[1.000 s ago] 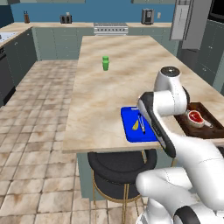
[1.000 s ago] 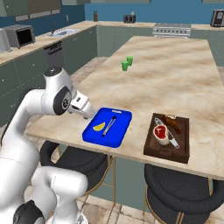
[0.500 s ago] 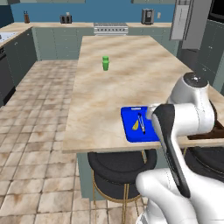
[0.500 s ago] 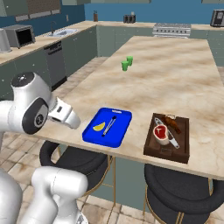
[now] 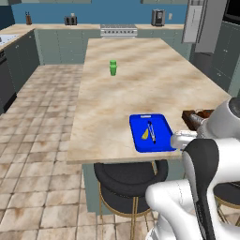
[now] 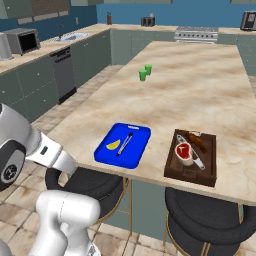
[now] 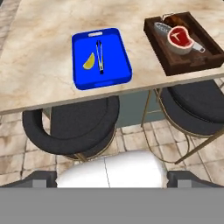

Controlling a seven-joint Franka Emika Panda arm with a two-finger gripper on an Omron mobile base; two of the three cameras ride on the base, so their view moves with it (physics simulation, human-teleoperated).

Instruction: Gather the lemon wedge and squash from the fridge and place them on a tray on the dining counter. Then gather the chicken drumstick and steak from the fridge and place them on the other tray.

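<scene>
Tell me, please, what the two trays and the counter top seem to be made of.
The blue tray looks like glossy plastic: one even bright colour, rounded rim, moulded handle slot. The dark tray seems to be stained wood: deep brown with raised walls, though no grain is clear. The counter top looks like polished stone, perhaps marble: beige with darker veins.

Blue tray [image 7: 101, 78], rectangular with a raised rim and a handle slot, lying flat near the front edge of the marble dining surface [image 6: 210, 95]. On it, a yellow lemon wedge [image 7: 89, 61] lies beside a slender grey pair of metal kitchen tongs, the two nearly touching. Dark brown wooden tray [image 7: 210, 57], well apart from the blue tray along the same edge, carries a red raw steak [image 7: 180, 36] with a white fat rim and, at the tray's far end, a brown chicken drumstick [image 7: 174, 19].
</scene>
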